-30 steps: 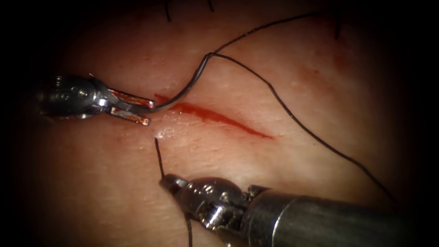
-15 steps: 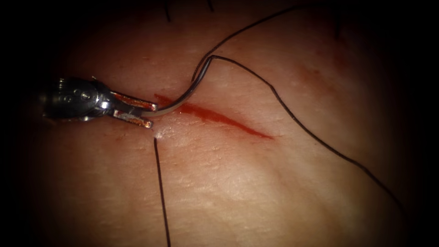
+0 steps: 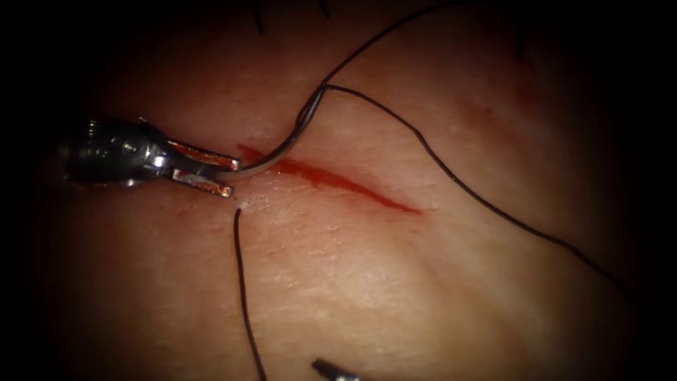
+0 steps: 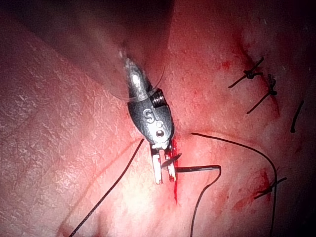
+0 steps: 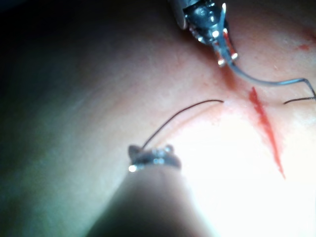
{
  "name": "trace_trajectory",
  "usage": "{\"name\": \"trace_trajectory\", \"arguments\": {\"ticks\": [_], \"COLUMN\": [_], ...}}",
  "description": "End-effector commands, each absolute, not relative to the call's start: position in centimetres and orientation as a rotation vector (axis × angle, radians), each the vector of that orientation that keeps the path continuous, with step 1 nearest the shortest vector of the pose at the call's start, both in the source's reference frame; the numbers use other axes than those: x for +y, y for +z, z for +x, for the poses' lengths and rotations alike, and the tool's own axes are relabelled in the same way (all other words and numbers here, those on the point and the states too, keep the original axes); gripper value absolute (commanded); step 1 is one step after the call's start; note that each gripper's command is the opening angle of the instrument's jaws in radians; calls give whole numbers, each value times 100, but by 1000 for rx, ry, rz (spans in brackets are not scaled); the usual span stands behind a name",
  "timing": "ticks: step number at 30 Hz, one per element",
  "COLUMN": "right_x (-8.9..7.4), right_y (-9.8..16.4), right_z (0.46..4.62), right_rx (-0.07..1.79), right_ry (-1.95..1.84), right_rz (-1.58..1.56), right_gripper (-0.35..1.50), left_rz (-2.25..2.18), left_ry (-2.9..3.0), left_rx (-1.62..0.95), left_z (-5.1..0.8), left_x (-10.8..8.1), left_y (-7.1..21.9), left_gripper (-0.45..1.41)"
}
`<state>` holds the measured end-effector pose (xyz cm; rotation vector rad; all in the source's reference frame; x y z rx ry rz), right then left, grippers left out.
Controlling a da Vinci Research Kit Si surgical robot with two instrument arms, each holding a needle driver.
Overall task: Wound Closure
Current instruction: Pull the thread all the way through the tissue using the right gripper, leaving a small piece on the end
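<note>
Left claw point(image 3: 224, 176) gripped the needle point(image 3: 296, 130) near its tip end at the left end of the cut point(image 3: 345, 183); needle body arced up over the tissue point(image 3: 395, 282), seemingly clear of it; thread point(image 3: 479, 197) trailed from its tail; right claw point(image 5: 153, 157) no longer pinched the thread's other strand; needle stiff and slick, best taken mid-curve; thread limp, light.
</note>
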<state>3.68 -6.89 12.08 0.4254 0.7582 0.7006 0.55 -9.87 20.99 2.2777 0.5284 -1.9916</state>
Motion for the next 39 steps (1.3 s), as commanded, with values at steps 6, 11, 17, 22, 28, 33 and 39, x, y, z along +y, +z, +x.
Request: {"name": "trace_trajectory", "arguments": {"ticks": [6, 11, 17, 22, 28, 33, 39], "right_x": [-642, -617, -601, -593, -598, -602, -601], "right_y": [1225, 1248, 1284, 1329, 1363, 1382, 1415], "right_z": [378, 388, 392, 396, 422, 449, 477], "right_rx": [786, 804, 890, 942, 980, 1001, 1008], "right_ry": [746, 634, 458, 311, 213, 157, 121], "right_rz": [410, 331, 252, 227, 212, 202, 172], "right_gripper": [133, 136, 133, 131, 126, 116, 113], "left_rz": [2280, 2281, 2282, 2281, 2280, 2280, 2280], "left_ry": [-1988, -1987, -1988, -2009, -2012, -2012, -2012], "left_rx": [533, 535, 538, 531, 529, 529, 528], "left_z": [51, 52, 53, 57, 58, 58, 59], "left_x": [-993, -992, -989, -983, -984, -984, -985], "left_y": [2104, 2104, 2103, 2101, 2101, 2101, 2101], "left_gripper": [-45, -45, -45, -45, -45, -45, -45]}}
